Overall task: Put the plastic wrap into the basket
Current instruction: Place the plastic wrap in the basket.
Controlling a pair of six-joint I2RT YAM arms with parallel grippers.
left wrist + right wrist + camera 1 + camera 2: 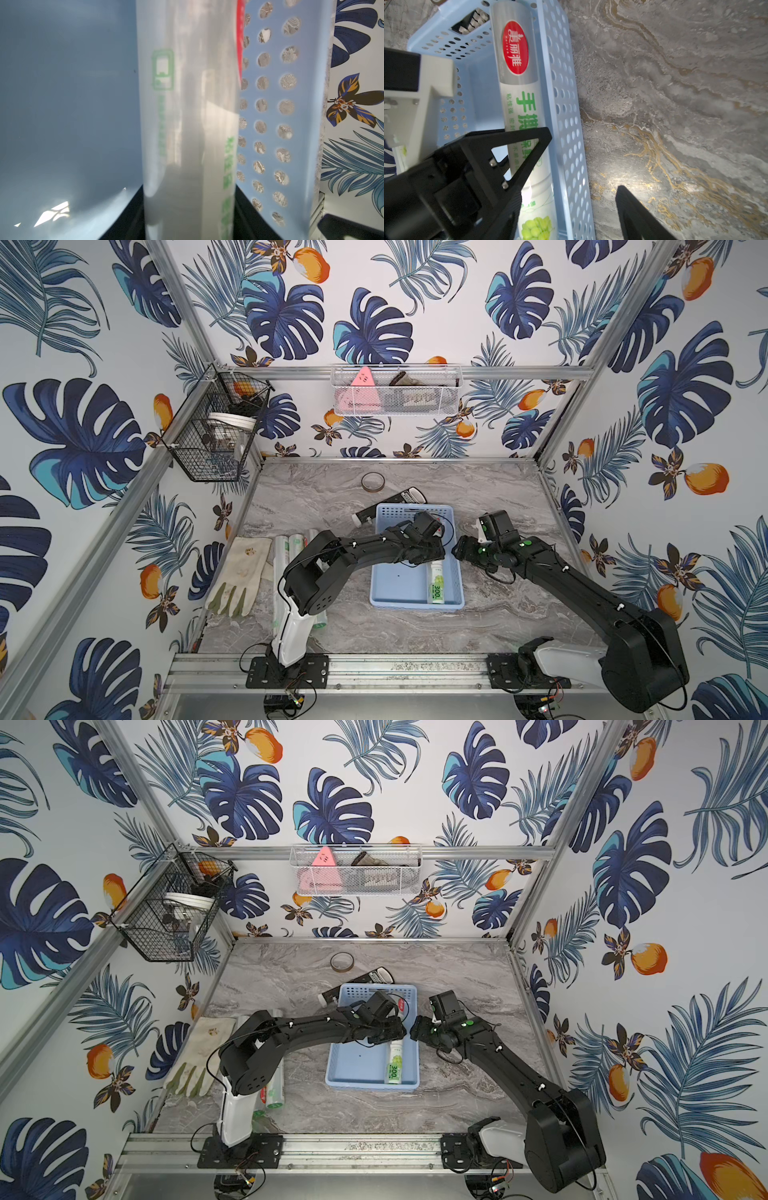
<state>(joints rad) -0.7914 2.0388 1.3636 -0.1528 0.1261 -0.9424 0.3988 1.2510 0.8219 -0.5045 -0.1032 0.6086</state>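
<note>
Plastic wrap roll lies in the basket along its right wall, left fingers closed on it, right fingers spread wide, empty, just outside that wall over the worktop.

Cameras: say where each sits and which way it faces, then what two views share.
Top views: high above the front rail, looking down; both arms show, left gripper over the basket, right gripper beside it.
Left wrist: on the left arm, looking along the gripped roll inside the basket; own fingers flank it.
Right wrist: on the right arm, looking down at basket wall and marble table; both own fingers and the left gripper show.
Shared: both wrist views show that roll against the perforated wall.
</note>
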